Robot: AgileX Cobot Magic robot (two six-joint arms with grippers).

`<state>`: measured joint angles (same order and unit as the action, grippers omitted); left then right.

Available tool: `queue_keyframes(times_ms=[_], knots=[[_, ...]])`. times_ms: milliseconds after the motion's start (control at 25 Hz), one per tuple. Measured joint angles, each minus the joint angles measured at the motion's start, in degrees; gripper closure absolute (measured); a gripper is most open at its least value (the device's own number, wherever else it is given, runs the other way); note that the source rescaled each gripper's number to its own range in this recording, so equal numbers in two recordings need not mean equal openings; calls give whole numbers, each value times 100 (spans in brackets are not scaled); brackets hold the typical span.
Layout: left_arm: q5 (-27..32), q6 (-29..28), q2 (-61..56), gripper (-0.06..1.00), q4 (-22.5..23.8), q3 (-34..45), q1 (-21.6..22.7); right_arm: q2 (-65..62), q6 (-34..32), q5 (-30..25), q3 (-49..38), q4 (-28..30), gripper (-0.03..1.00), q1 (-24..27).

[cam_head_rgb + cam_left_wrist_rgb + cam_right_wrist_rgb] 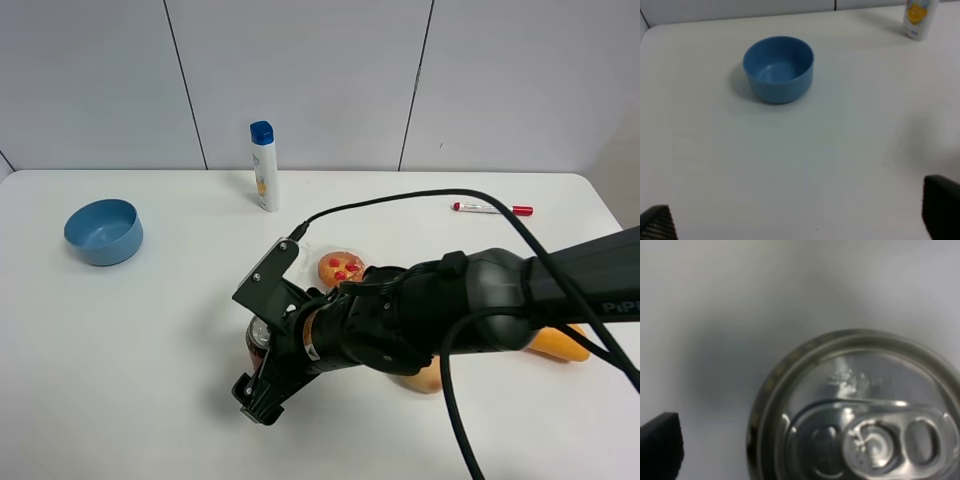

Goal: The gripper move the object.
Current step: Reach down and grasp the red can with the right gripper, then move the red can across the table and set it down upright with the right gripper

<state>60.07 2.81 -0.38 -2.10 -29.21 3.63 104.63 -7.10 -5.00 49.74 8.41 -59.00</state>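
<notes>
1. The exterior high view looks down from afar over the whole tabletop (130,380).
2. The left wrist view slants ahead of the left gripper (799,217) and shares the blue bowl (778,70) with the high view.
3. The right wrist view looks straight down, very close on the can (855,410).

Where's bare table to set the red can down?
Bare: the stretch between the round blue bowl and the red drink can, running to the white table's front left corner. Crowded around the red-dotted cookie and black arm.
</notes>
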Motion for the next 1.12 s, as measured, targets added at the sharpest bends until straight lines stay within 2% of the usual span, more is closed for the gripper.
queue_keyframes(times_ms=[80, 160, 200, 280, 320, 440, 480, 1000, 1120], knots=[[0, -4, 0, -6, 0, 0, 0, 16, 0, 12, 28, -5, -3, 12], [0, -4, 0, -6, 0, 0, 0, 29, 0, 17, 33, -5, 5, 18], [0, -4, 0, -6, 0, 0, 0, 35, 0, 17, 34, -5, 13, 18], [0, -4, 0, -6, 0, 0, 0, 61, 0, 17, 34, -5, 30, 18], [0, -4, 0, -6, 0, 0, 0, 65, 0, 17, 34, -5, 42, 30], [0, -4, 0, -6, 0, 0, 0, 67, 0, 29, 34, -5, 87, 37], [0, -4, 0, -6, 0, 0, 0, 67, 0, 29, 34, -5, 97, 37], [0, -4, 0, -6, 0, 0, 0, 60, 0, 27, 34, -18, 96, 37], [0, -4, 0, -6, 0, 0, 0, -66, 0, -128, 34, -24, 96, 37]])
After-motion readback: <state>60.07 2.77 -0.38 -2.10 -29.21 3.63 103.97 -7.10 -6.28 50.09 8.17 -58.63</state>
